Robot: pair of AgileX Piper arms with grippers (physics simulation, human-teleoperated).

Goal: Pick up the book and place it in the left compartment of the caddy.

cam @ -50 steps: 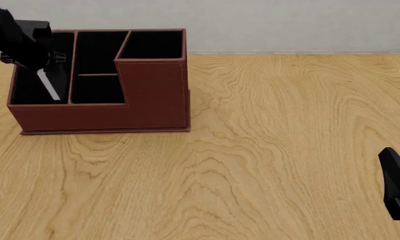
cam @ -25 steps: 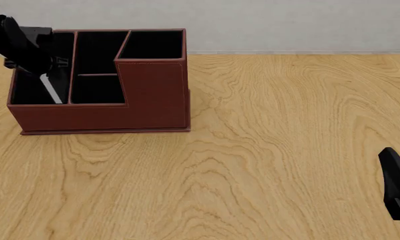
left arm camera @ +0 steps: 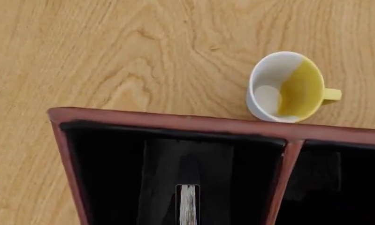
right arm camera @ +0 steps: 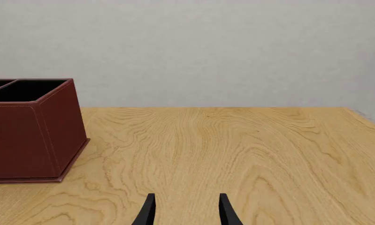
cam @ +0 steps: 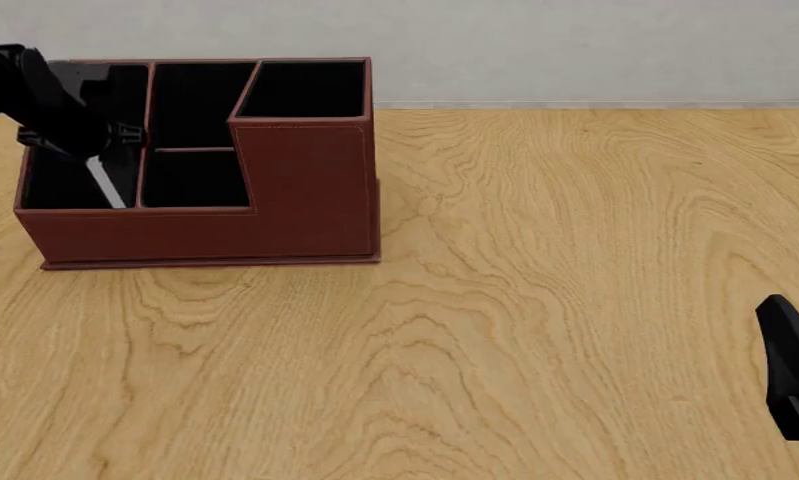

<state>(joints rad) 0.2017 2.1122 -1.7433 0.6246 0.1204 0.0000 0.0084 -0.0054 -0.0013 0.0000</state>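
On the far left of the desk (cam: pixel 533 300) I see the caddy (cam: pixel 199 225), and my left pincer (cam: pixel 86 135) hangs over its left compartment (cam: pixel 52 180). The book (cam: pixel 104 182) stands tilted inside that slot, its white page edges showing against the black lining, its top just below the pincer. Whether the fingers touch it I cannot tell from the front view, and whether that pincer is spread or pressed together I cannot tell either. My left wrist view looks straight down into the same compartment (left arm camera: pixel 174 178), where the book's page edge (left arm camera: pixel 187 206) shows as a thin pale strip, with no fingers visible. Beyond the caddy's rim (left arm camera: pixel 174 122) sits a white mug (left arm camera: pixel 287 89) with a yellow inside and handle, just beside the rim. My right pincer (right arm camera: pixel 186 211) is spread and holds nothing, low over bare wood well apart from the caddy (right arm camera: pixel 31 136); the front view shows it (cam: pixel 797 375) at the right edge.
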